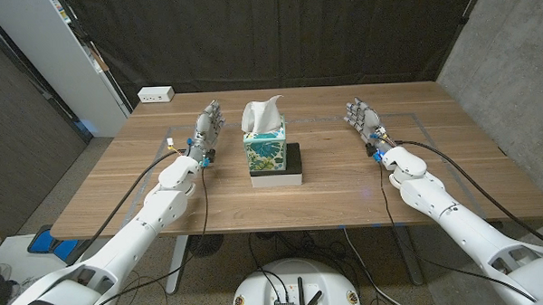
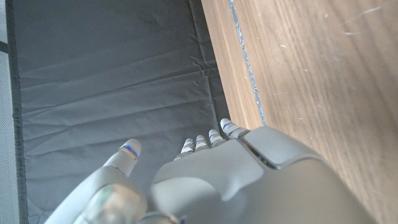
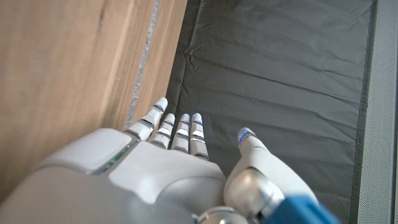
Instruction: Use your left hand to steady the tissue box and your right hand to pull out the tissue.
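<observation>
1. At mid-table, the tissue box (image 1: pixel 266 150) stands on a small block (image 1: pixel 278 170), its tissue (image 1: pixel 263 114) sticking up.
2. My left hand (image 1: pixel 209 124) and right hand (image 1: pixel 364 118) wait either side, fingers apart, holding nothing.
3. If I pull before steadying, the box may lift or topple.

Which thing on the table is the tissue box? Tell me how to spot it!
Look at the big wooden table, near its middle, between the robot's left hand and right hand. There stands a small cube-shaped cardboard tissue box with a teal leaf pattern, on a flat black-and-white base. It is the only thing with a white tissue sticking out of its top.
</observation>
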You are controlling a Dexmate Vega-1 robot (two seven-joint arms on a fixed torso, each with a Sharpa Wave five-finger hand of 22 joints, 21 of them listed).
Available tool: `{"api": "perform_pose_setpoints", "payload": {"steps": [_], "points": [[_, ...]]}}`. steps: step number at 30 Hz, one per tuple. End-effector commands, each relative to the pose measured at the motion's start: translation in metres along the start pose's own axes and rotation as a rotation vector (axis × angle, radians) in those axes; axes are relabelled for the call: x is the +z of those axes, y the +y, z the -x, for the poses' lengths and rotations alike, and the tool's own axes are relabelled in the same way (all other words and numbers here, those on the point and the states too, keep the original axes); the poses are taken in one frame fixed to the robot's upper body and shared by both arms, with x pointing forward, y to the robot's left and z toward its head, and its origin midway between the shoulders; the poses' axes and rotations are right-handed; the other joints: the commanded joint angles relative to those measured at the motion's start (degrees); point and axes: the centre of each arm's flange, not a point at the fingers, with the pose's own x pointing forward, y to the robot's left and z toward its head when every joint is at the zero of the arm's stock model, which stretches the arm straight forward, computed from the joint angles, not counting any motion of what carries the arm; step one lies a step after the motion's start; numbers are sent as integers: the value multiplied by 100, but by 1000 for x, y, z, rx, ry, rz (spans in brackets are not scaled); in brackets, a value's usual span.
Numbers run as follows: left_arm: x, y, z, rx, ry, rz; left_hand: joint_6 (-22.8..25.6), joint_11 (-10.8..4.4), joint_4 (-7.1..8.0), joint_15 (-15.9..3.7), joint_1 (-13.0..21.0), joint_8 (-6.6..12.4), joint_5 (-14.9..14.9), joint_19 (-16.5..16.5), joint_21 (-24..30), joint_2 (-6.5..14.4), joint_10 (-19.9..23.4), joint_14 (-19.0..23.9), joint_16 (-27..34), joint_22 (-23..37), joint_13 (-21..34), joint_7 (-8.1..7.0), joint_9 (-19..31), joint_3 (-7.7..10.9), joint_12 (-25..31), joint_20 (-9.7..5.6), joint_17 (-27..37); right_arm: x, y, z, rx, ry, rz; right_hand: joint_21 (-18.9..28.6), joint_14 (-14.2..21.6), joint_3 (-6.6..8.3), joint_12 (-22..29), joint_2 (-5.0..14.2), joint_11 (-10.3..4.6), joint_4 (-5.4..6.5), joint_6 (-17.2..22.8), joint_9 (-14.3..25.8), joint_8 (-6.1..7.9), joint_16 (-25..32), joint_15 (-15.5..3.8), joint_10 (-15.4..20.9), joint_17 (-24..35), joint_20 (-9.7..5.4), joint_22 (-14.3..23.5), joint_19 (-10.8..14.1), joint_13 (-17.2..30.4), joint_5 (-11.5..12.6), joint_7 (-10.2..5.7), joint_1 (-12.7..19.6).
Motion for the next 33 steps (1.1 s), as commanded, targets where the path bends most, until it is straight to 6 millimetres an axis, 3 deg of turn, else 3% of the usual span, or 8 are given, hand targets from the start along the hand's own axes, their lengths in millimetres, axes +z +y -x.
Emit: {"api": "perform_pose_setpoints", "payload": {"steps": [1, 19, 21, 23, 24, 27, 29, 33], "points": [[4, 5, 7, 7, -15, 11, -412, 7, 12, -175, -10, 41, 35, -60, 30, 682, -623, -708, 32, 11, 28, 38, 15, 35, 42, -121, 18, -12, -31, -9, 56, 12, 0, 12, -18, 38, 45, 226, -1, 70, 35, 25, 44, 27, -310, 37, 25, -149, 16, 68, 15, 38, -1, -51], [6, 18, 7, -5, -59, -4, -420, -38, -18, -207, -5, 63, 58, -43, 37, 638, -623, -704, 36, 5, 27, 1, 12, 4, 59, -169, 1, -2, -23, -6, 22, -4, 61, -20, 101, 110, 80, 130, 18, 87, 100, 18, 84, 6, -268, 101, -54, -117, 9, 150, 6, 61, 41, -79], [6, 20, 6, -29, -81, -19, -403, -108, -184, -260, 74, 80, 56, -12, 41, 483, -602, -682, 14, -4, 23, -85, 9, -35, 71, -202, -54, -3, -23, -7, 16, -1, 63, -25, 113, 118, 86, 127, 17, 74, 110, 18, 88, 6, -262, 117, -62, -113, 8, 154, 6, 63, 47, -69], [7, 21, 6, -28, -106, -63, -377, -290, -800, -438, 349, 137, -16, 65, 20, -40, -552, -644, -12, -30, 17, -277, 12, -207, 76, -327, -96, -3, -22, -7, 13, 3, 66, -30, 125, 120, 92, 105, 21, 53, 120, 17, 93, 2, -243, 133, -76, -98, 8, 166, 5, 61, 60, -58], [9, 21, 5, -31, -115, -87, -409, -336, -1048, -446, 449, 153, -64, 108, 18, -232, -567, -637, -8, -33, 21, -328, 20, -285, 71, -306, -91, -3, -22, -7, 8, 2, 63, -31, 133, 122, 92, 98, 19, 42, 126, 17, 95, 2, -231, 133, -81, -89, 8, 173, 5, 61, 64, -52], [15, 22, 5, -40, -123, -170, -855, -322, -1651, -335, 732, 109, -156, 20, -28, -596, -799, -771, -19, -19, 38, -351, 52, -448, 35, -256, -72, -2, -22, -7, 7, 5, 74, -40, 170, 113, 104, 51, 26, 2, 138, 17, 100, 5, -186, 166, -103, -48, 7, 195, 4, 52, 84, -41], [18, 23, 5, -35, -126, -224, -1397, -267, -1927, -222, 887, 76, -177, -174, -56, -748, -1119, -1010, -36, -3, 54, -226, 80, -555, 13, -228, -61, -1, -21, -8, 6, 7, 78, -44, 176, 108, 106, 34, 25, -14, 146, 17, 103, 3, -174, 172, -112, -31, 7, 204, 4, 47, 97, -38], [25, 24, 6, -8, -148, -326, -1996, -235, -2039, -132, 992, 58, -132, -292, -41, -1015, -1373, -1188, -21, 7, 75, 12, 96, -734, 33, -231, -48, -1, -19, -8, 1, 10, 83, -51, 195, 98, 106, 8, 42, -37, 161, 17, 108, 4, -144, 178, -124, -6, 8, 219, 3, 40, 106, -36]]}}
